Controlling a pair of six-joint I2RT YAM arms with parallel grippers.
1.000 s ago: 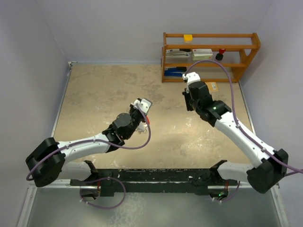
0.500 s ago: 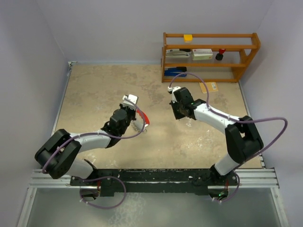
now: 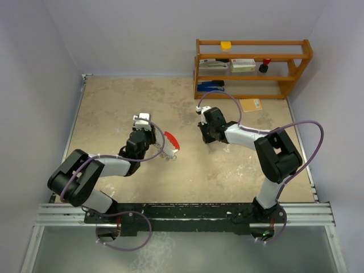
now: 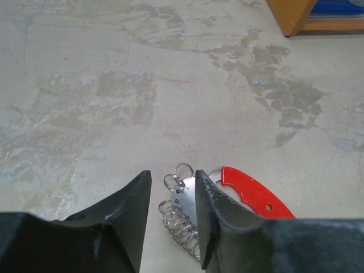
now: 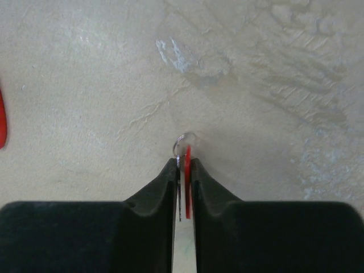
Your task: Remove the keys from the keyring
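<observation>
The keyring, a red-and-white crescent fob (image 3: 171,142), lies flat on the table with a coil of silvery rings (image 4: 185,219). In the left wrist view its red part (image 4: 255,194) shows right of my fingers. My left gripper (image 3: 152,143) is open just left of the fob, and the rings and silvery plate lie beyond its fingertips. My right gripper (image 3: 208,136) is low over the table, right of the fob. It (image 5: 183,164) is just opening around a small red-headed key (image 5: 187,170) and a thin silvery piece, with a small ring (image 5: 185,141) poking past the fingertips.
A wooden shelf (image 3: 253,68) stands at the back right, holding boxes, a yellow block and a dark red-topped knob (image 3: 265,64). Its corner shows in the left wrist view (image 4: 293,17). A tan card (image 3: 251,104) lies in front of it. Walls close both sides.
My left gripper has drawn back to the left and the fob stays on the table. My right gripper has moved left and down towards the table with the key.
</observation>
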